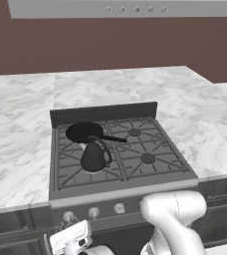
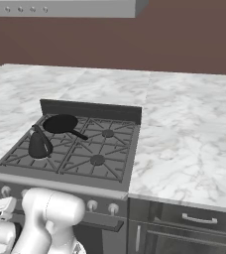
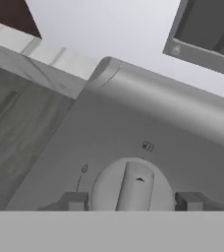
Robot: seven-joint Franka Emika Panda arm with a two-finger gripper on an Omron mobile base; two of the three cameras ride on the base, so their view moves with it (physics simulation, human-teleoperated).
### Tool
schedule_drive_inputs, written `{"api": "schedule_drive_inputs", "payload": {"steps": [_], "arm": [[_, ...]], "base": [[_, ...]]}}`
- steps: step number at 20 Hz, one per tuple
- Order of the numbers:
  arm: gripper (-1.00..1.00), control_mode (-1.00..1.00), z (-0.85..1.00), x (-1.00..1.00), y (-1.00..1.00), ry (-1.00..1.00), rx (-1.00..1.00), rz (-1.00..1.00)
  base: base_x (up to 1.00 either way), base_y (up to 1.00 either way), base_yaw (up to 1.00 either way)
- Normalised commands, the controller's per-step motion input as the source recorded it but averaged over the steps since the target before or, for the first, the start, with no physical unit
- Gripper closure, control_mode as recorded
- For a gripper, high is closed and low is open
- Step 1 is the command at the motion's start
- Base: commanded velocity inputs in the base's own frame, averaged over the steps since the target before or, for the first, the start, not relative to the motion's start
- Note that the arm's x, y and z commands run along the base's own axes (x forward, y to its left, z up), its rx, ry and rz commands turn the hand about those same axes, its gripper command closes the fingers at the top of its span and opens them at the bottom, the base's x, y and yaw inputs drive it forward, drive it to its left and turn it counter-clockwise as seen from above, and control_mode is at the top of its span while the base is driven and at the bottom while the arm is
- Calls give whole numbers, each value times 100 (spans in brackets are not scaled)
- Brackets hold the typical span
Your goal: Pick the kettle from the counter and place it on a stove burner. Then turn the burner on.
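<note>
The small black kettle (image 1: 94, 157) (image 2: 38, 145) stands upright on the stove's front left burner, its cap hidden beneath it. The front right stove burner (image 1: 148, 158) (image 2: 97, 159) is bare. White marble counter (image 1: 16, 144) (image 2: 184, 139) lies on both sides of the stove. My gripper (image 3: 132, 201) is low at the stove's front panel, its white hand (image 1: 70, 237) just before the leftmost knob (image 1: 69, 216). In the hand view that round silver knob (image 3: 132, 187) sits between my two fingertips (image 3: 74, 201), which press on its two sides.
A flat black frying pan (image 1: 84, 132) (image 2: 60, 123) rests on the back left burner, its handle pointing right, right behind the kettle. More silver knobs (image 1: 93, 213) line the front panel. A range hood (image 1: 125, 7) hangs above. Drawers with handles (image 2: 199, 218) sit right of the stove.
</note>
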Motion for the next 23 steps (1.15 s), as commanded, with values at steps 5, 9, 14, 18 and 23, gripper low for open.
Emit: {"api": "schedule_drive_inputs", "payload": {"steps": [5, 9, 14, 18, 23], "arm": [[100, -100, -24, 0, 10, 2, -19, 26], [100, -100, -29, 0, 2, 0, -19, 27], [100, -100, -35, 0, 2, 3, -21, 31], [100, -100, -39, 0, 1, 7, -21, 36], [100, -100, -41, 0, 9, 15, -22, 43]], "base": [[0, 0, 0], [0, 0, 0], [0, 0, 0], [0, 0, 0], [0, 0, 0]]}}
